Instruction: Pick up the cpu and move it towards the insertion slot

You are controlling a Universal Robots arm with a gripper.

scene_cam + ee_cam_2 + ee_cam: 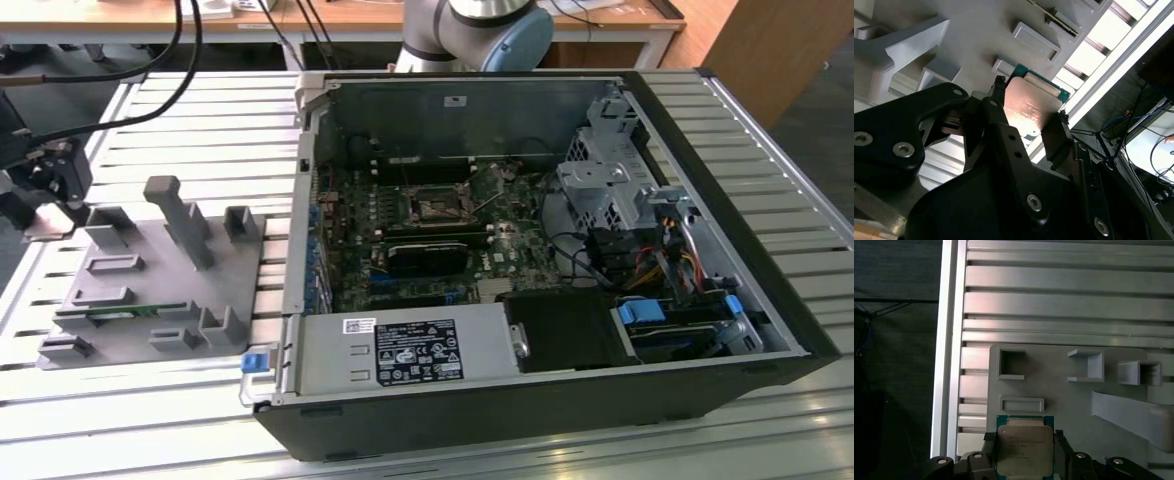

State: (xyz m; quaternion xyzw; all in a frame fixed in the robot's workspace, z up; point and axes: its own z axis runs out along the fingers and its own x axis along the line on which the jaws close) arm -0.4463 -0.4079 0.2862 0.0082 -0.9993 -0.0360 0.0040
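The cpu (1030, 109) is a flat square chip with a shiny metal top and a green rim, and it sits between my two black fingers in both wrist views. My gripper (1029, 102) is shut on the cpu (1024, 450), one finger on each opposite edge. In the exterior view my gripper (48, 212) hangs at the far left, over the left edge of the grey fixture plate (147, 270). The insertion slot (438, 207) is a small square socket with a silvery frame on the green board inside the open computer case, far off to the exterior view's right.
The grey fixture plate carries upright posts, empty pockets and a thin green memory stick (127, 312). The black computer case (747, 200) has tall walls around the board. A power supply (400, 352) and cables (654, 260) crowd its near and right sides. The slatted metal table (200, 130) lies beneath.
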